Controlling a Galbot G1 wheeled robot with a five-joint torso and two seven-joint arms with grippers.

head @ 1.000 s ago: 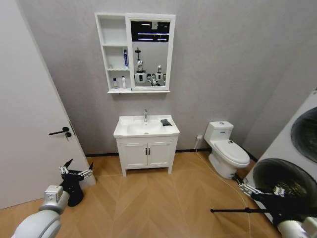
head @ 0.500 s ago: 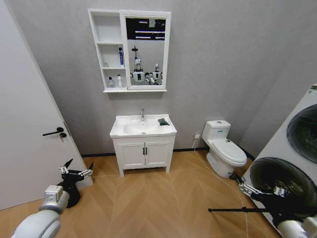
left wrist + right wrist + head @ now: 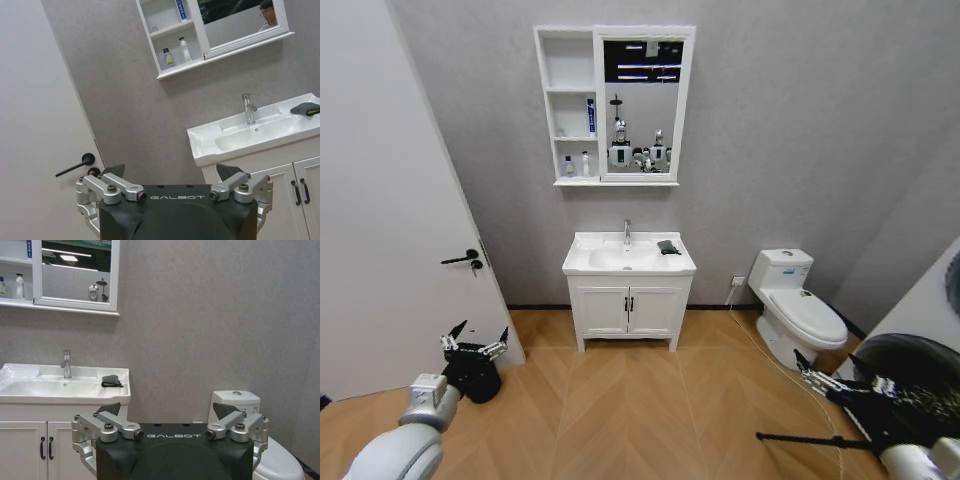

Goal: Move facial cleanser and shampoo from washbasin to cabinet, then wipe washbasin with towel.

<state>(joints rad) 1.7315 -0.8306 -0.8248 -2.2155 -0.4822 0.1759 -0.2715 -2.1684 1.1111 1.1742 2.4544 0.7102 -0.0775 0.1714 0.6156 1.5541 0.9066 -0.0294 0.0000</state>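
You are well back from the washbasin (image 3: 629,259), so the small things are hard to read: on the cabinet (image 3: 615,105) the two little bottles (image 3: 576,166) on the lowest shelf are only small upright shapes, and their labels cannot be made out. A blue tube (image 3: 590,116) stands upright on the middle shelf, its long axis vertical; the text on it is too small to read. The towel (image 3: 668,247) lies on the washbasin's flat rim, to the right of the tap (image 3: 627,232) and near the back corner, a low dark lump whose folds you cannot tell from here. From your right wrist camera it looks stretched roughly along the rim, side to side, with one end tapering away from the bowl. Your left gripper (image 3: 474,345) hangs low at the left, near the door (image 3: 395,230), with its fingers spread apart and nothing between them. Your right gripper (image 3: 820,378) hangs low at the right, in front of the toilet (image 3: 800,310), also spread apart and empty; its arm is cut off by the frame's lower edge.
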